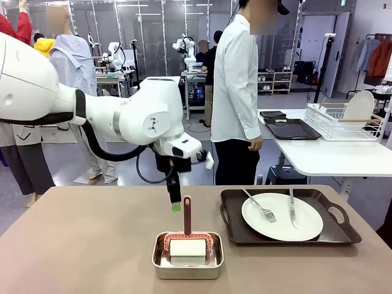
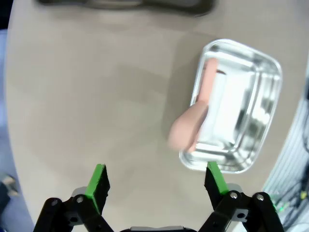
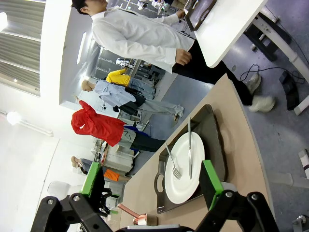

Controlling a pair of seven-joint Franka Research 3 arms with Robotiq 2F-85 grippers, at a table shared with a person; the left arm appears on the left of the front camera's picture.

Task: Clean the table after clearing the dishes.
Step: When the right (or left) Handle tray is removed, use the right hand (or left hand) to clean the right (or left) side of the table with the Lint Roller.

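Observation:
The brown table (image 1: pixel 79 245) carries a dark handled tray (image 1: pixel 340 231) at the right, holding one of the dishes, a white plate (image 1: pixel 288 222) with a fork (image 1: pixel 260 205) and a knife (image 1: pixel 292 208). My left gripper (image 1: pixel 176 205) hangs open, pointing down, just left of the red handle (image 1: pixel 187 214) of a cleaning tool standing in a small steel pan (image 1: pixel 187 269). In the left wrist view the gripper (image 2: pixel 157 183) is open and empty above bare table (image 2: pixel 96 96), with the pan (image 2: pixel 263 96) to the right. My right gripper (image 3: pixel 150 179) is open and empty, looking at the plate (image 3: pixel 193 181).
A person in a white shirt (image 1: pixel 236 92) stands at the far side, turned towards a white side table (image 1: pixel 331 156). That table holds dark trays (image 1: pixel 291 128) and a wire rack (image 1: pixel 340 122) with a plate (image 1: pixel 360 105) in it.

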